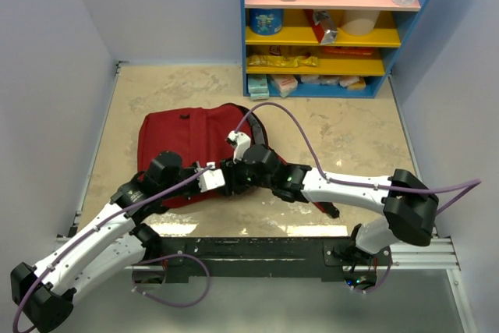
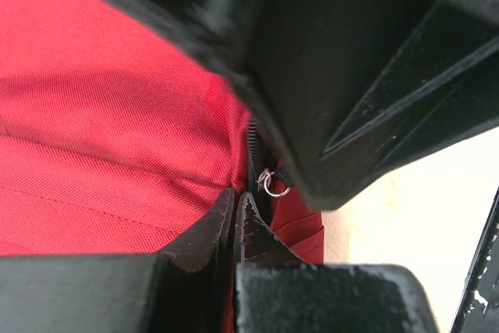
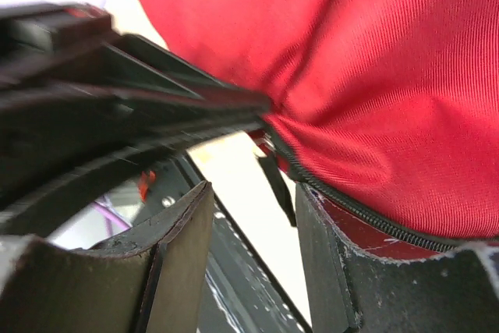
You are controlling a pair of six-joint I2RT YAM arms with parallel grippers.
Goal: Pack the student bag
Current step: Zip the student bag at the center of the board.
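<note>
The student bag is a dark-red backpack lying flat mid-table, also filling the left wrist view and the right wrist view. My left gripper is shut, pinching the bag's red fabric at its near edge beside the black zipper and a small metal ring. My right gripper is open right next to it. A black zipper pull tab hangs between its fingers, untouched. Its right finger rests against the zipper line.
A blue shelf with bottles, boxes and snack packs stands at the back. Purple cables arc over the bag's right side. The black mounting rail runs along the near edge. Grey walls close in the left and right sides.
</note>
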